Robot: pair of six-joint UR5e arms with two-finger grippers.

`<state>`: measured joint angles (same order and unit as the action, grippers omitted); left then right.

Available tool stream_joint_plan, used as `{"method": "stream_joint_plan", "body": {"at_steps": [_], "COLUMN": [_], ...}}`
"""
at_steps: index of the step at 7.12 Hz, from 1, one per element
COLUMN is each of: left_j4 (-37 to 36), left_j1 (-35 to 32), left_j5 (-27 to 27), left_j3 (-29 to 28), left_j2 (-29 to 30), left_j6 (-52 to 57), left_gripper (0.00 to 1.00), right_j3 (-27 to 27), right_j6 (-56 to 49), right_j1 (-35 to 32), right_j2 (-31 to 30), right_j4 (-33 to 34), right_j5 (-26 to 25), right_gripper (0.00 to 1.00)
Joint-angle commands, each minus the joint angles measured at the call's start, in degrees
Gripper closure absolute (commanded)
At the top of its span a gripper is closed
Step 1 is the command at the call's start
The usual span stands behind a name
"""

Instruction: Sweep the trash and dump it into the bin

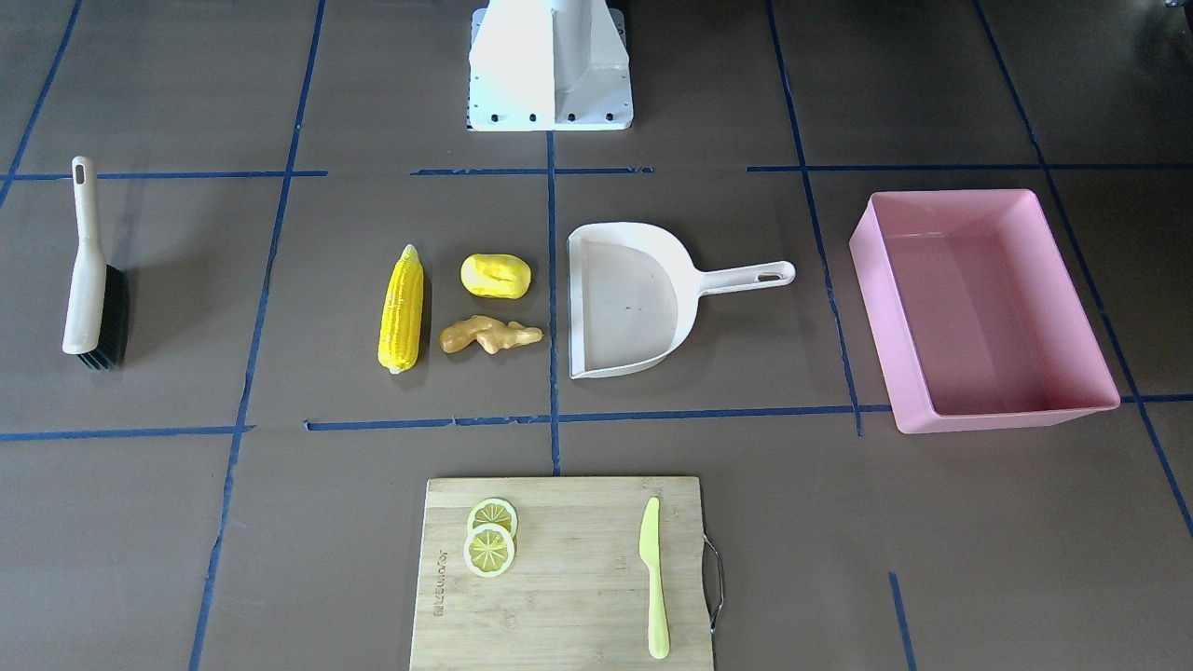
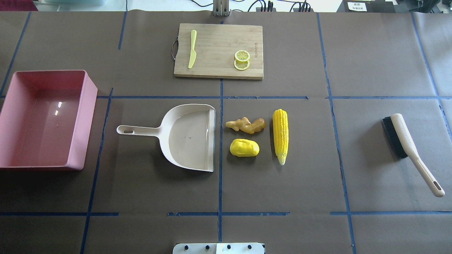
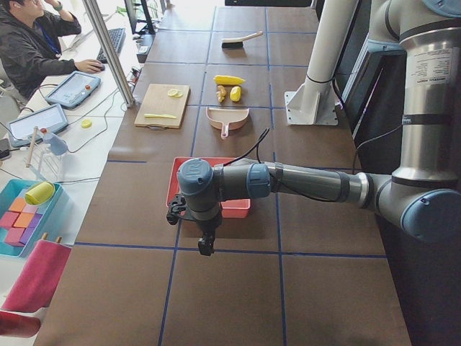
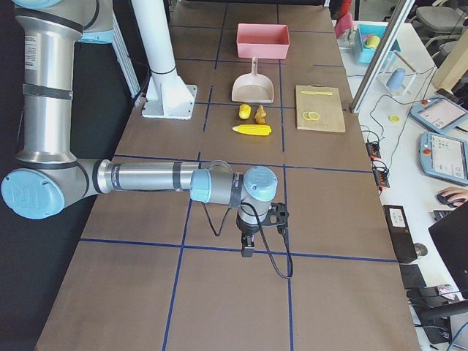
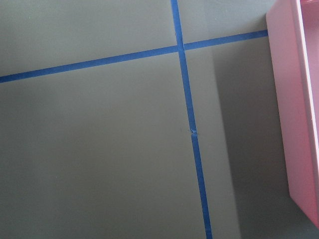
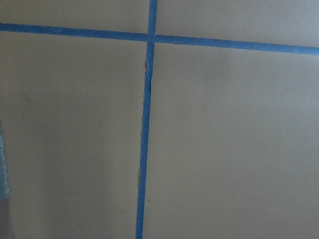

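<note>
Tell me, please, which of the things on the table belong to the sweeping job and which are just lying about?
For the job:
- trash: corn cob, potato-like lump, ginger root
- beige dustpan
- brush
- pink bin

Just lying about:
- cutting board
- two lemon slices, on the board
- yellow-green knife, on the board

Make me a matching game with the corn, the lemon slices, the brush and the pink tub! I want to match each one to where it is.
Things:
1. corn cob
2. lemon slices
3. brush
4. pink tub

Places:
A. on the wooden cutting board
B. past the dustpan's handle end
C. far from everything, on the robot's right
D. beside the ginger root and potato

Pairs: 1-D, 2-A, 3-C, 4-B.
</note>
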<state>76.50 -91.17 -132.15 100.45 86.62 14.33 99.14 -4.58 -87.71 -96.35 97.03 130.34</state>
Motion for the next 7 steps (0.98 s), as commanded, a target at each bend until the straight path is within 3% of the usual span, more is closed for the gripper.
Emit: {"method": "stream_joint_plan", "body": {"at_steps": [1,7], "left_j4": [0.14,0.14], "left_j1": [0.02,0.29], "left_j5": [-0.04,0.05], "left_j3": [0.09,0.01], "left_j2": [-0.05,-0.05], "left_j6": [0.0,0.0], "left_gripper": [0.0,0.0], "right_j3": [0.0,4.65], "right_j6": [0.09,0.45], "right_j1": [0.34,0.7], "right_j2": [0.02,0.9], "right_j4": [0.0,-0.17], "right_j5": [0.0,0.27], "right_gripper": [0.0,0.0]}}
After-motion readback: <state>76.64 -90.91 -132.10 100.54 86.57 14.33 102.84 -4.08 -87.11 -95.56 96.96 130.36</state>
